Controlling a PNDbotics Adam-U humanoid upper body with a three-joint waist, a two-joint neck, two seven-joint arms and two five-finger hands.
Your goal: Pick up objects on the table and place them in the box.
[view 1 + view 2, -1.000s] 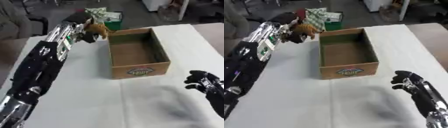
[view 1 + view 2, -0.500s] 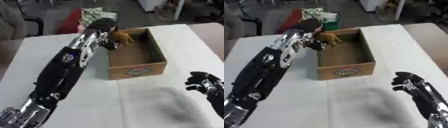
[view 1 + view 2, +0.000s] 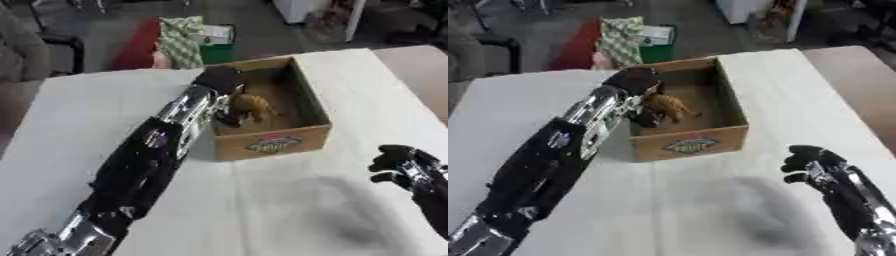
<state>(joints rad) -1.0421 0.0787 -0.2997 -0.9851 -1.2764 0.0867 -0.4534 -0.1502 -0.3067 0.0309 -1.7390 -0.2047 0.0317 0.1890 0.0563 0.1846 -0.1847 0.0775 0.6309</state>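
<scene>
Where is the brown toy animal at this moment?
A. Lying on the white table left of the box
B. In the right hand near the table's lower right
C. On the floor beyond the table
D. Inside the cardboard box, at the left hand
D: the brown toy animal sits within the walls of the cardboard box, with the left hand reaching over the box's left wall to it.

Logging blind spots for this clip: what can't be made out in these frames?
- Left hand: both views; fingers blurred behind the brown toy animal, so hold or release is unclear.
- Open cardboard box: near-left floor hidden by the left arm and front wall.
- Logo on the box front: too blurred to read.
- Right hand: forearm cut by the lower-right edge.
</scene>
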